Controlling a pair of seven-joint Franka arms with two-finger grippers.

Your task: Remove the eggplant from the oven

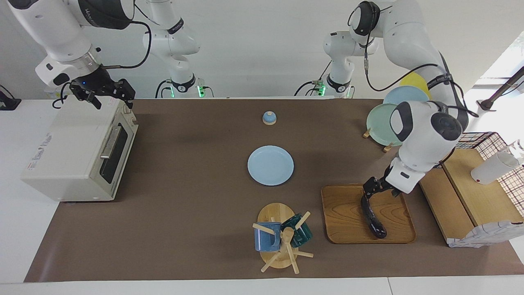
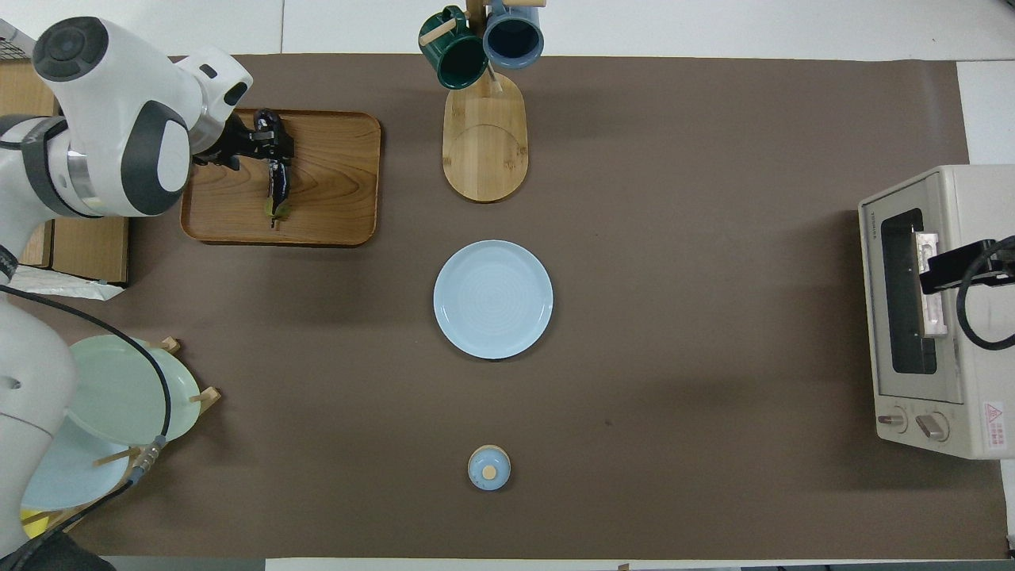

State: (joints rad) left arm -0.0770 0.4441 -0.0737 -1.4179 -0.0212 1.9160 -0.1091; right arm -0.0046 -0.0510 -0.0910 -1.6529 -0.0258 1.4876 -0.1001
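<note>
Notably, the oven (image 1: 77, 153) stands shut at the right arm's end of the bench (image 1: 196, 196), its right gripper (image 1: 107, 95) hovering above it, fingers unreadable, while the eggplant (image 1: 373, 219) lies crosswise on the wooden tray (image 1: 348, 221), the left gripper (image 1: 370, 189) open above it.

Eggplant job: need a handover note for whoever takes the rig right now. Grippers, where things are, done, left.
Left gripper: over the wooden tray, open above the eggplant, which lies on the tray.
Right gripper: above the oven, holding nothing; finger state unclear.
Oven: at the right arm's end of the table, door shut.
Done: eggplant is out of the oven and down at the tray.
Left: lift the left arm clear.
</note>
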